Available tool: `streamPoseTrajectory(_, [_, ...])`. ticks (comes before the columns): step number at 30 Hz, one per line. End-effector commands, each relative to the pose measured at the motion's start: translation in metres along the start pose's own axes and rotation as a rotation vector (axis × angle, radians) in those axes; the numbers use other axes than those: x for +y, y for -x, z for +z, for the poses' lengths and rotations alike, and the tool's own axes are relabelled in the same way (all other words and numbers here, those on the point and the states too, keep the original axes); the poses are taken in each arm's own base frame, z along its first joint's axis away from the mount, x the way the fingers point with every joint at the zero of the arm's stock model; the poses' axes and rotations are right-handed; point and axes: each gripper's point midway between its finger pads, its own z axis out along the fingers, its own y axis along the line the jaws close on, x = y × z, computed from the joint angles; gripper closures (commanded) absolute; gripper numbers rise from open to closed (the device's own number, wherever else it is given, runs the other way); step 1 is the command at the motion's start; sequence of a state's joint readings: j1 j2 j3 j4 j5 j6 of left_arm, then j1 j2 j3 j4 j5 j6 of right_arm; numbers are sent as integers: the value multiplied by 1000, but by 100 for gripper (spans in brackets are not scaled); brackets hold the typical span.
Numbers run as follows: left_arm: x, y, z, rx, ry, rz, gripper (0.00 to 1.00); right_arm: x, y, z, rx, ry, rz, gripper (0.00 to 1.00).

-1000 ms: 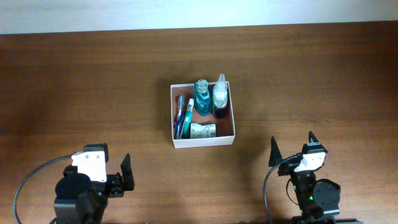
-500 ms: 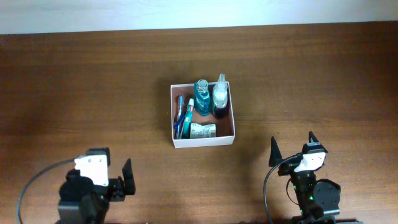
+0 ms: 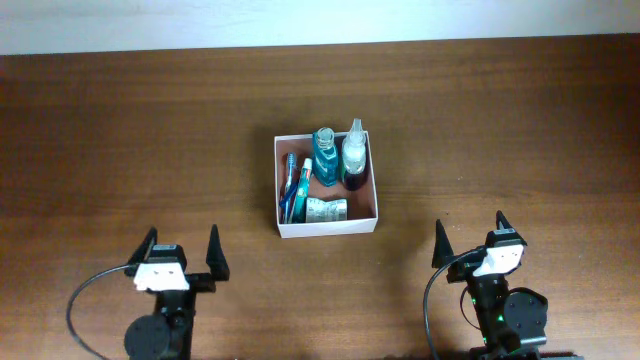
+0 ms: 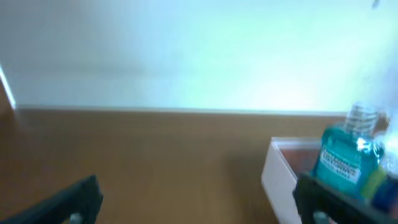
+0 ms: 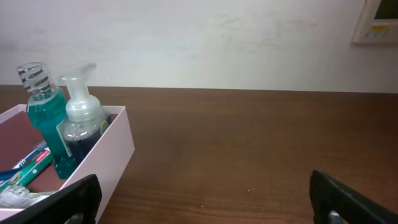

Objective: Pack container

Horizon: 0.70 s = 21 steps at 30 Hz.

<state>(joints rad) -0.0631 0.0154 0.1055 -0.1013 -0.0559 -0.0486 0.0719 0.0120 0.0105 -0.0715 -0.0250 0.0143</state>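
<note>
The container (image 3: 328, 228) sits in the middle of the table (image 3: 120, 130). It is at 2 o'clock from the left gripper (image 3: 182, 240) and 10 o'clock from the right gripper (image 3: 469, 228). Both grippers are spread wide and hold nothing.

Before me, the table (image 3: 120, 130) is grained brown wood; the container (image 3: 328, 228) is matt white cardboard; the teal bottle (image 3: 324, 158) is clear glossy plastic.

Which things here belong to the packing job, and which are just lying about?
Job: box; inside it, blue bottle, pump bottle, toothbrush, tube.
Just there: table, wall panel.
</note>
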Motion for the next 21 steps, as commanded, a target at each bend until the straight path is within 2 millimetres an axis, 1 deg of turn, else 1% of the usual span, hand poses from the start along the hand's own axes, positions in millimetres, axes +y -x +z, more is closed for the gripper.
streamPoseTrajectory(1, [-1, -10, 6, -51, -9, -3, 1, 4, -2, 0, 1, 18, -7, 2])
streamPoseTrajectory(4, [-1, -23, 6, -2, -9, 45, 1, 4, -1, 0, 0, 18, -7, 2])
streamPoseTrajectory(6, [-1, -40, 6, 66, -12, 69, 1, 3, -1, 0, 0, 18, -7, 2])
streamPoseTrajectory(21, [-1, -40, 6, 65, -13, 68, 1, 4, -2, 0, 1, 18, -7, 2])
